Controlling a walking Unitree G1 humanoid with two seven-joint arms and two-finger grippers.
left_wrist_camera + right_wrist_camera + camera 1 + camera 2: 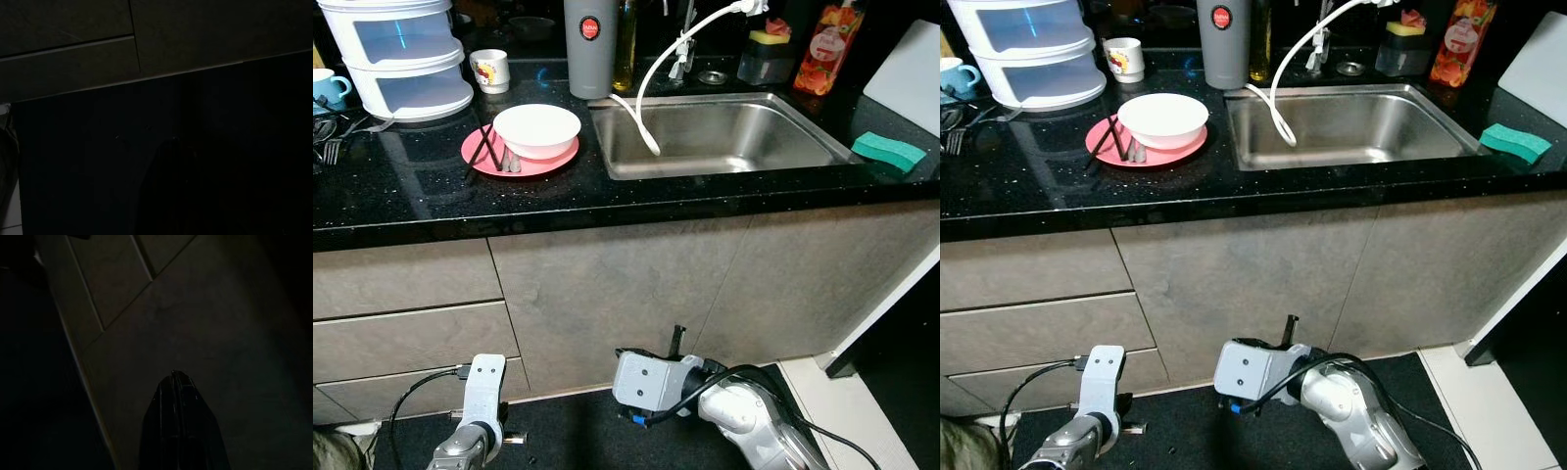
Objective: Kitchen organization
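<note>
- Down by the cabinet fronts, the right end effector (176,382) hangs clenched, fingers pressed together; the left end effector (168,161) is clenched too.
- On the black counter (431,196), a white bowl (536,128) and chopsticks (487,147) rest on a pink plate (484,155).
- The steel sink (724,137) lies just beside them, a green sponge (888,151) at its far corner.

Open black worktop (431,186) lay in front of the pink plate (520,155) and white bowl (536,129). Sink (715,137) basin free, though the white hose (646,88) drooped across its left side. My path there was unblocked.
</note>
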